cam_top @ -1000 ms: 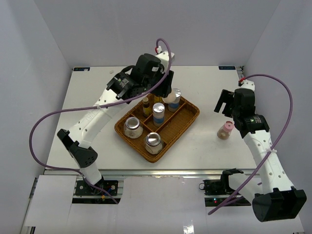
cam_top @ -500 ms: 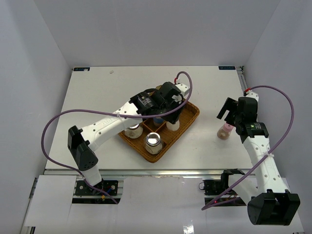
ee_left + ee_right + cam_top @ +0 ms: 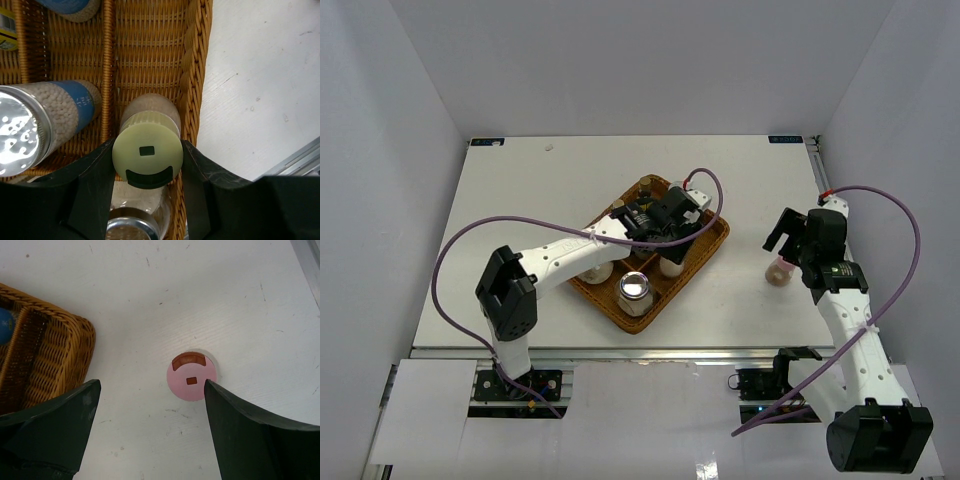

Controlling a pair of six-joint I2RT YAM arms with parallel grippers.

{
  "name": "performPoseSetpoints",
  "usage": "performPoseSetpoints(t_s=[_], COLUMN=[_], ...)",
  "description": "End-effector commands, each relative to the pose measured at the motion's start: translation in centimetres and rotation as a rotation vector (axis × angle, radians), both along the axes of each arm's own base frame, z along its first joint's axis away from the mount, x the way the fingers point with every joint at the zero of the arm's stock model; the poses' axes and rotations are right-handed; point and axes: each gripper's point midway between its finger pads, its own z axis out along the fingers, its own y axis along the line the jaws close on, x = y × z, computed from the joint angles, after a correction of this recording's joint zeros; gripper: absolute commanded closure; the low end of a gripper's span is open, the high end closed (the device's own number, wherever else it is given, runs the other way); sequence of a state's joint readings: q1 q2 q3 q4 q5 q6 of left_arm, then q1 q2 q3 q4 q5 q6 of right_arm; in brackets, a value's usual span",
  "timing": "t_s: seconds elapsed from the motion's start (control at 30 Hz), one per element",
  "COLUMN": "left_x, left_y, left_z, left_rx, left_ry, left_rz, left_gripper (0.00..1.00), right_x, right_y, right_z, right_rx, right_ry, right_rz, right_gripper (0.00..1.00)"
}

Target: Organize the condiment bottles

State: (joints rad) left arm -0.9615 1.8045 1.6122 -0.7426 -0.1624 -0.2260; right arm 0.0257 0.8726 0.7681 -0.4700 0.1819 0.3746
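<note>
**Most bottles are in the tray; one is left out on the table.**

The left gripper has its jaws closed against both sides of the yellow-capped bottle. That bottle is being lowered into the right-hand compartment of the woven tray, close to the braided rim. Next to it is a blue-labelled cylinder of white granules with a shiny, dimpled silver cap, and a squat glass jar sits in the tray's near end. The right gripper hangs with its jaws spread wide, still short of the pink-capped bottle, touching neither side. This bottle stands alone on the scuffed matte white table, to the right of the tray. It looks like the only bottle left to move. Both caps are smooth plastic discs, and the tray is stiff brown wicker with dividers.
</note>
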Motion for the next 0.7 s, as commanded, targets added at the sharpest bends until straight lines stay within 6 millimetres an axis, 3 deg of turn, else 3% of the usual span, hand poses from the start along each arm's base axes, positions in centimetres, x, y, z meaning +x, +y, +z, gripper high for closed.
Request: performPoseSetpoints(t_s=[0.0, 0.33, 0.4, 0.67], left_x=[0.7, 1.3, 1.4, 1.0], left_y=[-0.7, -0.1, -0.2, -0.8], left_z=[-0.3, -3.2, -3.5, -3.6], left_rx=[-0.038, 0.014, 0.015, 0.006], left_ry=[-0.029, -0.046, -0.044, -0.018], left_rz=[0.010, 0.042, 0.046, 0.036], left_gripper=[1.00, 0.99, 0.69, 0.32], right_x=[-0.1, -0.3, -0.3, -0.1], right_y=[-0.1, -0.8, -0.9, -1.4], right_z=[-2.2, -3.7, -3.8, -4.1], right_rx=[0.009, -0.030, -0.034, -0.052], right_ry=[0.032, 0.058, 0.060, 0.061], right_rz=[-0.015, -0.024, -0.024, -0.043], right_gripper=[0.10, 0.10, 0.10, 0.10])
